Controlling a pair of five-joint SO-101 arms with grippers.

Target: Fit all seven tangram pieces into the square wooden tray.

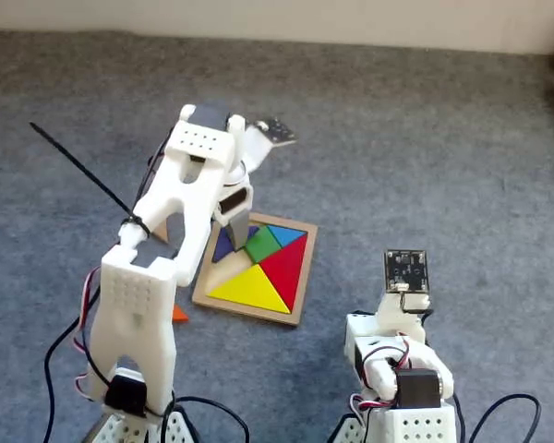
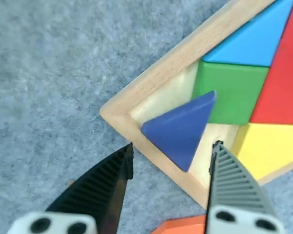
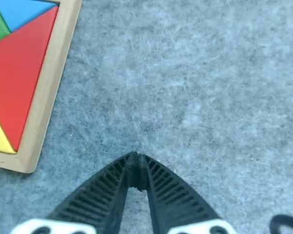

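Grey carpet [image 2: 49, 73] underlies the setup; an orange piece [image 2: 178, 226] lies loose outside the wooden tray [image 2: 151, 73], nearest the left wrist. The left gripper [image 2: 173, 145] is held spread, the blue triangle [image 2: 178, 129] between its tips, unseated in the tray corner against the green square [image 2: 232, 92]; it is judged rigid, light, smooth, best pinched across its side faces. The right gripper [image 3: 136, 156] is noted closed over bare carpet.

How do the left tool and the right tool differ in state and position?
The left tool is open; the right tool is shut. The left tool hangs over a corner of the wooden tray, above the dark blue triangle; the right tool hangs over bare carpet beside the tray. Both point down and hold nothing.
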